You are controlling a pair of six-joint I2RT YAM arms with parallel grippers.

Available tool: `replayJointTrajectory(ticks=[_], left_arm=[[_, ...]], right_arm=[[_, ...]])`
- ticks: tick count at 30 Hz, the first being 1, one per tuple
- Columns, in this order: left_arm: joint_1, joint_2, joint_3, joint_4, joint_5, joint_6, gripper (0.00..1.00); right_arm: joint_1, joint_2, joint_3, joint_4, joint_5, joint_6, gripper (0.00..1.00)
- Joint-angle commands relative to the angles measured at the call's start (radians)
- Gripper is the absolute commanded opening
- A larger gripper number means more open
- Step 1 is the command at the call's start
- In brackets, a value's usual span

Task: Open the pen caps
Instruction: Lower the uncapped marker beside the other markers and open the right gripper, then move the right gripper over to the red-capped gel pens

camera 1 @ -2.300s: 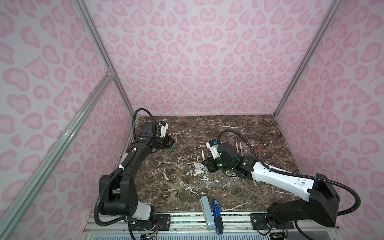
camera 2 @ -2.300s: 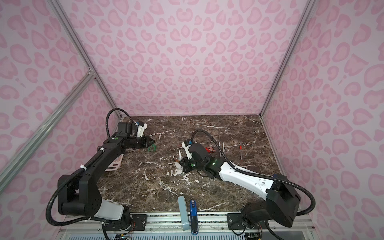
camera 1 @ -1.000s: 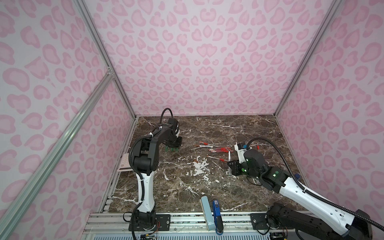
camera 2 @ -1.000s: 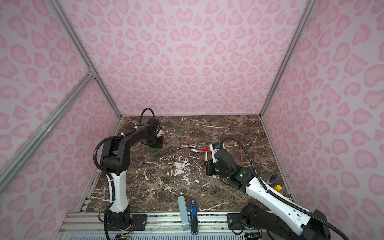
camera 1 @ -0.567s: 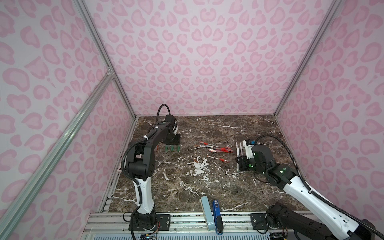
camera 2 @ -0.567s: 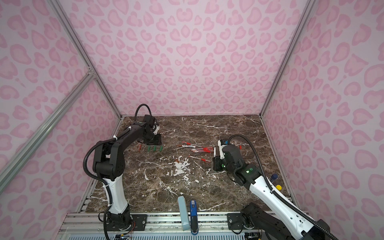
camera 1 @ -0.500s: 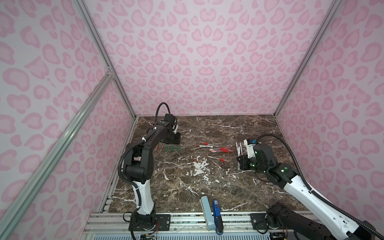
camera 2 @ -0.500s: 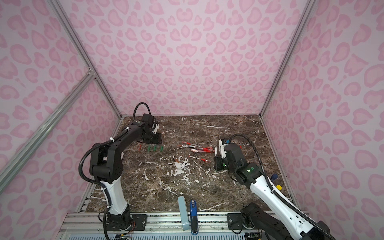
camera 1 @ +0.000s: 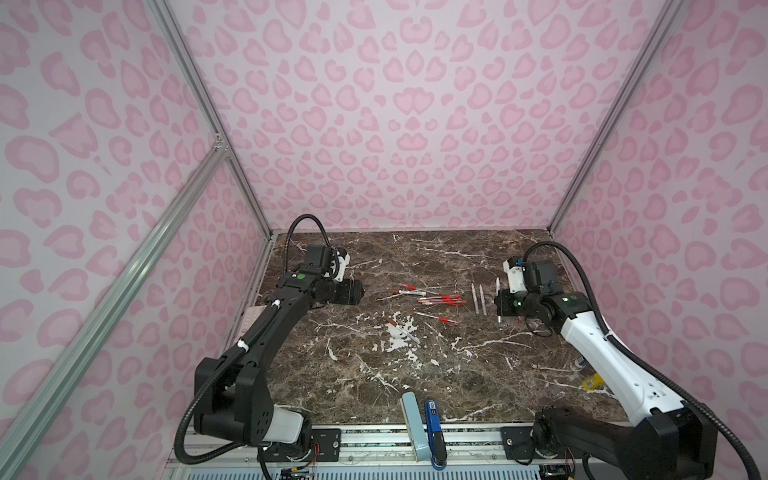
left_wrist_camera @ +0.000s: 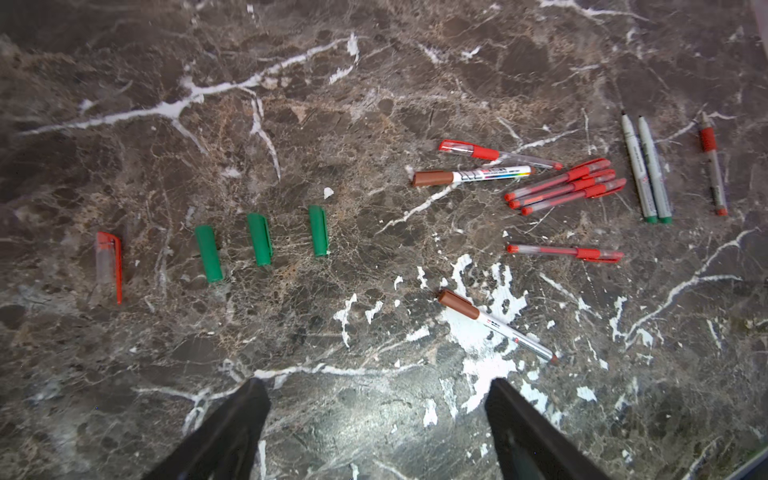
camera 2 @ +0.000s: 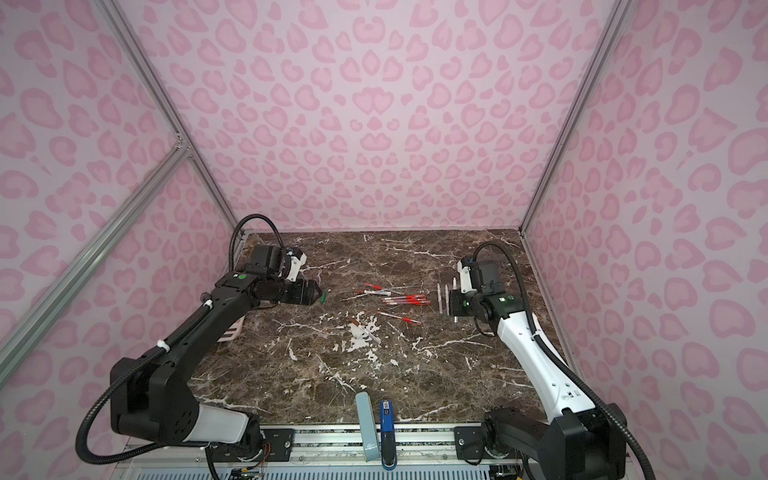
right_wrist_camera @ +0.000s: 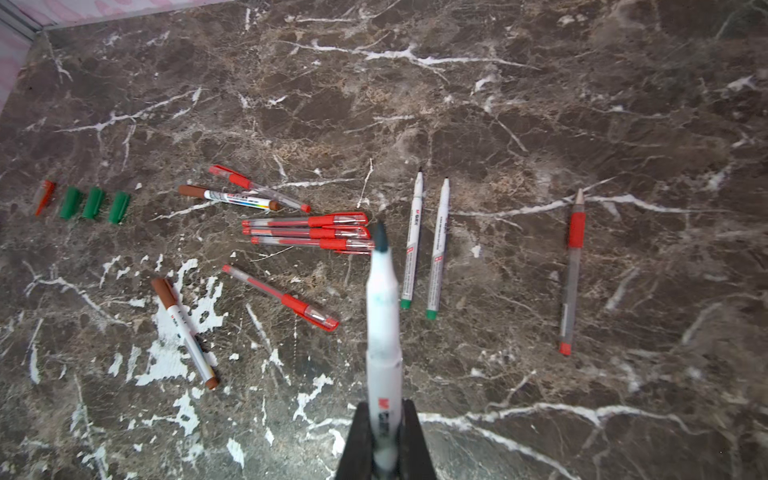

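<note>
1. The left gripper (left_wrist_camera: 376,415) is over the left side of the brown marble tabletop (left_wrist_camera: 374,83). Its jaws are spread wide and there's nothing between them.
2. Right by it, three short green plastic pen caps (left_wrist_camera: 259,239) lie in a left-to-right row, none touching. A slim red-and-clear pen cap (left_wrist_camera: 109,264) sits at the left end of that row. In a top view only one green cap (camera 2: 322,297) shows, just right of the gripper.
3. The right gripper (right_wrist_camera: 386,440) is over the right side of the table, clamped tight on a thick white-barrelled marker (right_wrist_camera: 384,316). The marker's bare dark green tip sticks out past the fingers. Can't tell if it touches the table.
4. Just left of that, two uncapped white markers with green end plugs (right_wrist_camera: 411,237) lie side by side, tips pointing far. To the right, a slim clear-barrelled pen with a red grip (right_wrist_camera: 572,266) lies alone, no cap on it.
5. In the middle there's a bundle of three capped red pens (right_wrist_camera: 307,232), all touching. A single capped red pen (right_wrist_camera: 282,297) lies nearer. Farther back, another capped red pen (right_wrist_camera: 257,187) lies just beside a brown-capped white marker (right_wrist_camera: 228,197). A second brown-capped marker (right_wrist_camera: 183,332) lies nearer and to the left.
6. At the near edge, a pale blue bar (camera 1: 413,424) and a blue stapler-like thing (camera 1: 432,424) sit side by side. A pink calculator (camera 2: 232,330) is by the left wall, mostly hidden behind the left arm.
</note>
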Motion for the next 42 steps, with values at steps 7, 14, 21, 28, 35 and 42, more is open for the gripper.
replayJointTrajectory(ticks=[7, 14, 21, 28, 35, 42], left_arm=[[0.010, -0.226, -0.157, 0.142, 0.034, 0.112, 1.00], [0.125, -0.326, -0.243, 0.210, 0.153, 0.065, 0.98], [0.186, -0.338, -0.227, 0.211, 0.142, 0.074, 0.98], [0.222, -0.355, -0.238, 0.210, 0.159, 0.065, 0.98], [0.240, -0.353, -0.238, 0.217, 0.165, 0.054, 0.98], [0.254, -0.352, -0.240, 0.220, 0.173, 0.048, 0.98]], right_arm=[[-0.090, 0.249, 0.147, -0.054, -0.023, -0.112, 0.00], [-0.134, 0.433, 0.206, -0.004, -0.061, -0.120, 0.00], [-0.136, 0.594, 0.294, -0.001, -0.075, -0.137, 0.00], [-0.138, 0.697, 0.344, -0.013, -0.077, -0.153, 0.00], [-0.138, 0.760, 0.366, -0.009, -0.090, -0.152, 0.01], [-0.138, 0.795, 0.377, -0.026, -0.076, -0.137, 0.07]])
